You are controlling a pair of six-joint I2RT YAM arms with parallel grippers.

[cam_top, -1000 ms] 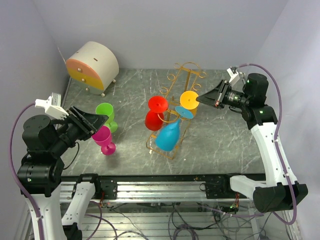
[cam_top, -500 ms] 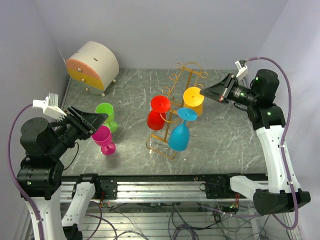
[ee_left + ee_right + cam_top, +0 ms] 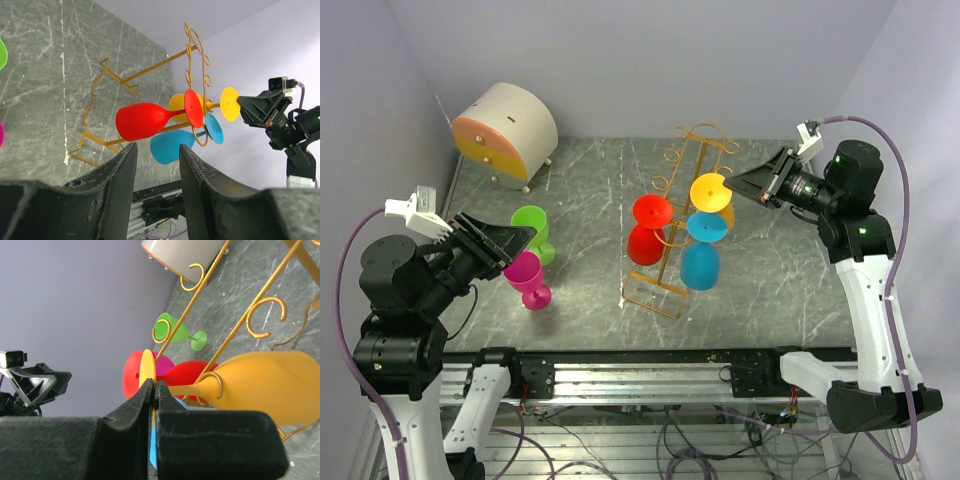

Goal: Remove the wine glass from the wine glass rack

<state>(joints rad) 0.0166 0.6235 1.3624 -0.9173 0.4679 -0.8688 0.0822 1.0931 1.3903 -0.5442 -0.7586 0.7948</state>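
- The grey marbled table [image 3: 790, 285] carries everything.
- A round cream drawer box [image 3: 515, 120] with an orange front stands at the far left corner.
- The wine glass rack [image 3: 155, 65] stands near the middle of the table, with three glasses hanging on it by their stems, bowls down and feet up.
- The yellow wine glass [image 3: 270, 380] hangs on the rack's right side. Its stem sits in a curled hook and its foot faces the right arm.
- The red glass [image 3: 645, 243] hangs on the rack's left side.
- The blue glass [image 3: 700, 265] hangs lowest, under the yellow one.
- A green glass [image 3: 530, 222] and a magenta glass [image 3: 525, 272] stand upright on the table at the left, close together and well apart from the rack.
- The right gripper [image 3: 152, 387] has its jaws pinched closed on the rim of the yellow wine glass's foot.
- The left gripper [image 3: 520, 238] hovers over the green and magenta glasses. Its jaws are spread and hold nothing.
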